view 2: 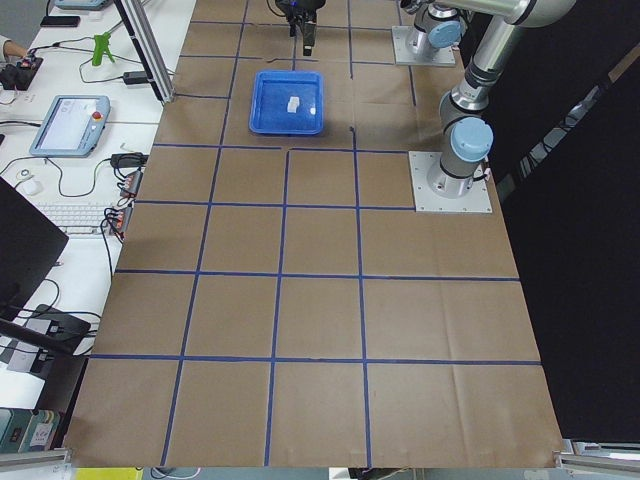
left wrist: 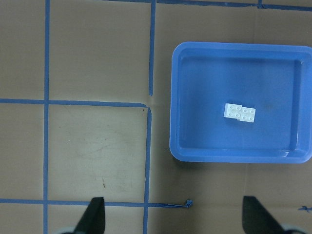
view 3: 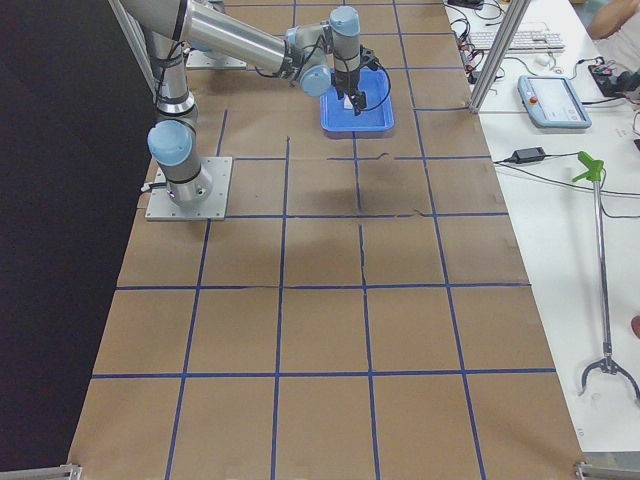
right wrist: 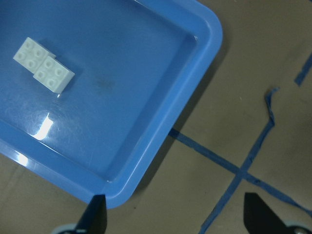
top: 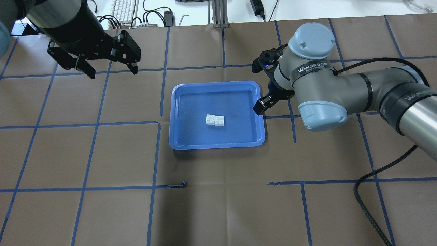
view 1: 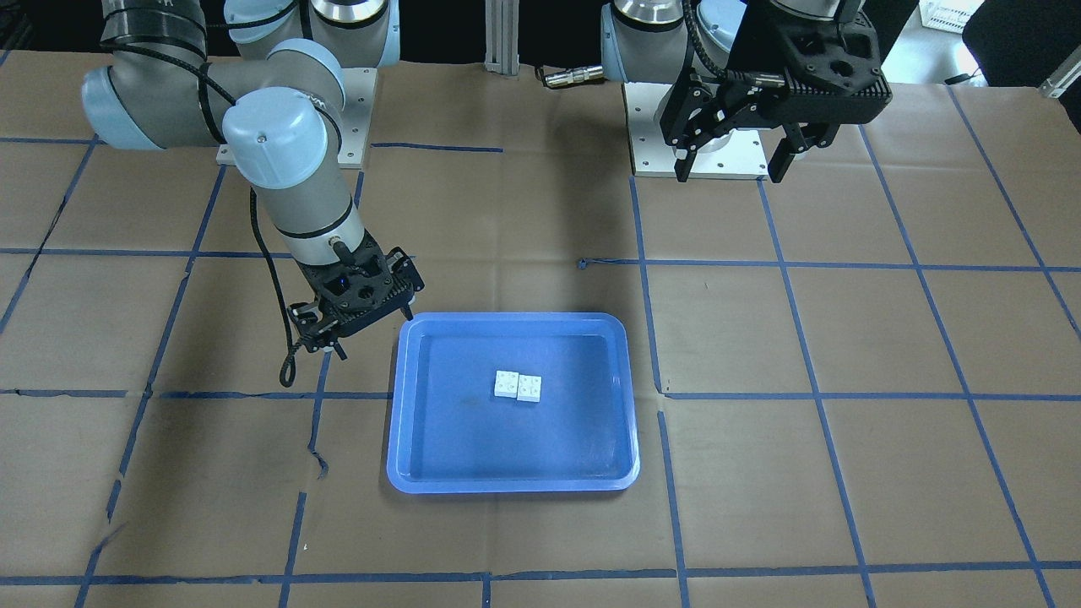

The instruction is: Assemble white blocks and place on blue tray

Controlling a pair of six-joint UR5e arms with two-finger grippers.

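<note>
Right pincer [view 1: 367, 325], jaws spread and empty, hangs just outside the rim of the blue tray [top: 218, 83] on the robot's right, far nearer than the open left pincer [top: 112, 70] to the white blocks [top: 215, 120], which lie mid-tray with their long axis along its length.

White lettering "WANJEED", then two Chinese characters, on dark band [top: 312, 69] round wrist section of right arm [top: 341, 89], overhead view. Same "WANJEED" lettering on second dark band [top: 417, 96] further up forearm, last letters running to picture edge. Pendant screen [view 2: 68, 122] beside desk [view 2: 320, 300]: too small to read. Nothing else legible.
</note>
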